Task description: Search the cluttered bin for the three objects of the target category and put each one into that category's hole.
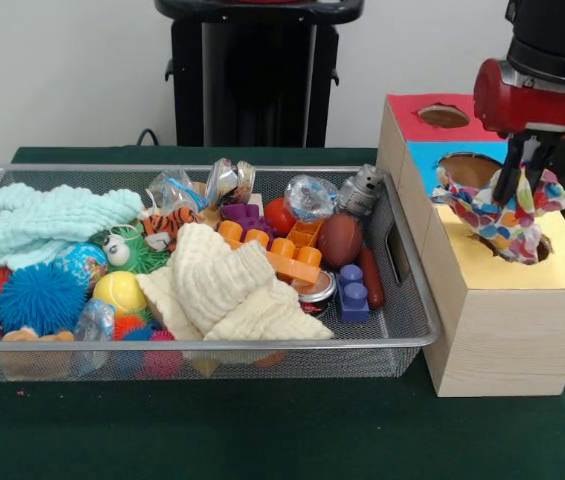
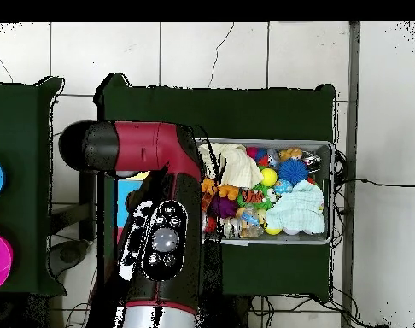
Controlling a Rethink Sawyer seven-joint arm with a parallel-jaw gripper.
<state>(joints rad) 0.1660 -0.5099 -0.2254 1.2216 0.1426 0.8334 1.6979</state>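
The hand (image 1: 518,190) and its printed fabric bundle (image 1: 502,215) fill the way into the yellow-faced hole (image 1: 537,250), while the bin (image 1: 402,342) is crowded rim to rim (cream cloth (image 1: 227,290) heaped centre, mint cloth (image 1: 47,222) at one end), leaving bare worktop (image 1: 262,430) only outside it.

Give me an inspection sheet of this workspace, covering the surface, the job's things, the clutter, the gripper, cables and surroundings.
Surface: dark green table cover, bare in front of the bin.
Job's things: wire mesh bin full of toys; a printed fabric bundle hangs over the hole in the yellow face of the wooden box.
Clutter: cream cloth, mint-green cloth, blue spiky ball, orange blocks, brown football.
Gripper: gripper shut on the printed fabric bundle above the box.
Cables: black cable behind the bin.
Surroundings: white wall, black pedestal, tiled floor.
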